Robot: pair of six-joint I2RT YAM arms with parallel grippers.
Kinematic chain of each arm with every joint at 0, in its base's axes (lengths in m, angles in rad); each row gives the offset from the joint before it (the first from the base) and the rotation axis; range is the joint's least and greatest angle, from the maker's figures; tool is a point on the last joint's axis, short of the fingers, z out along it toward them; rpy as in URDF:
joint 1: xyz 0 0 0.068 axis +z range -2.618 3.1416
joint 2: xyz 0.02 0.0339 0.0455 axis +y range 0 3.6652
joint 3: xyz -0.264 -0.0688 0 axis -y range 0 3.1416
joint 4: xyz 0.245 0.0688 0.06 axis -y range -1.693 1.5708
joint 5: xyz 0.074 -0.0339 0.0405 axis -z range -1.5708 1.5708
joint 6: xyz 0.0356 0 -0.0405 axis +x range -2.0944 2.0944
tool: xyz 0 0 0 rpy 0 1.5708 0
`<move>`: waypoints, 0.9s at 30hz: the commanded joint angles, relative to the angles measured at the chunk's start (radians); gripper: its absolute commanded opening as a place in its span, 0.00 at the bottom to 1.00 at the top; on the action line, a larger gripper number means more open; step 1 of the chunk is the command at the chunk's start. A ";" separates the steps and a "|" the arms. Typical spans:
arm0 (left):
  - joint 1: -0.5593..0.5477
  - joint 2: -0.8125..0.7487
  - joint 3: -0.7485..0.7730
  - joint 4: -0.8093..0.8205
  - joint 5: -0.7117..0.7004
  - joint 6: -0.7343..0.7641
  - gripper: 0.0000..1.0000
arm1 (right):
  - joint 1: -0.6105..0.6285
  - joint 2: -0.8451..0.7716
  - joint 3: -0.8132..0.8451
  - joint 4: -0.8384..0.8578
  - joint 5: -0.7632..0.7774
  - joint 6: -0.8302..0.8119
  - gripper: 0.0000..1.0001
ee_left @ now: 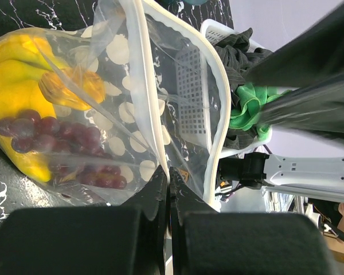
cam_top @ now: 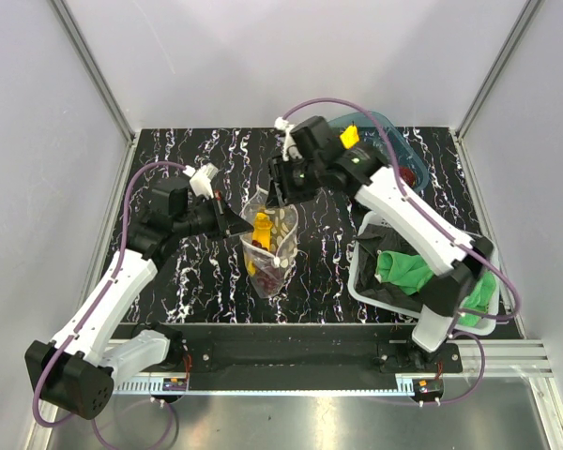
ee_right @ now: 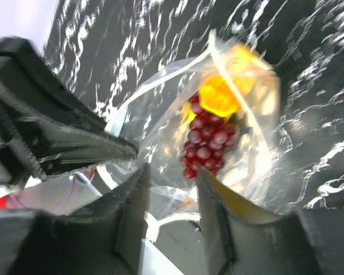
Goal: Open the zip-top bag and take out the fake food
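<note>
The clear dotted zip-top bag (cam_top: 267, 248) hangs over the middle of the black marbled table, held up by my left gripper alone. In the left wrist view my left gripper (ee_left: 169, 172) is shut on the white zip rim of the bag (ee_left: 132, 86). Inside lie a yellow banana bunch (ee_left: 11, 86) and dark red grapes (ee_left: 74, 143). My right gripper (ee_right: 172, 177) stands at the bag's opposite rim. Its jaws are apart, with nothing between them. Grapes (ee_right: 206, 140) and yellow bananas show below it. From above, the left gripper (cam_top: 236, 225) and the right gripper (cam_top: 280, 194) flank the bag's mouth.
A translucent blue tub (cam_top: 394, 141) stands at the back right. A white mesh basket (cam_top: 366, 281) with dark cloth and a green cloth (cam_top: 403, 267) sits at the right, close to the bag. White walls close the table on three sides.
</note>
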 commanded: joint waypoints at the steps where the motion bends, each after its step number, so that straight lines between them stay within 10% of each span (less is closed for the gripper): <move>1: -0.005 -0.009 0.057 0.044 -0.002 -0.011 0.00 | 0.037 0.118 0.118 -0.110 -0.055 0.006 0.43; 8: -0.008 -0.022 0.046 0.050 -0.009 -0.022 0.00 | 0.057 0.260 0.201 -0.189 -0.023 0.032 0.34; 27: -0.030 -0.004 0.018 0.089 -0.011 -0.057 0.00 | 0.096 0.165 -0.311 0.220 0.063 0.064 0.42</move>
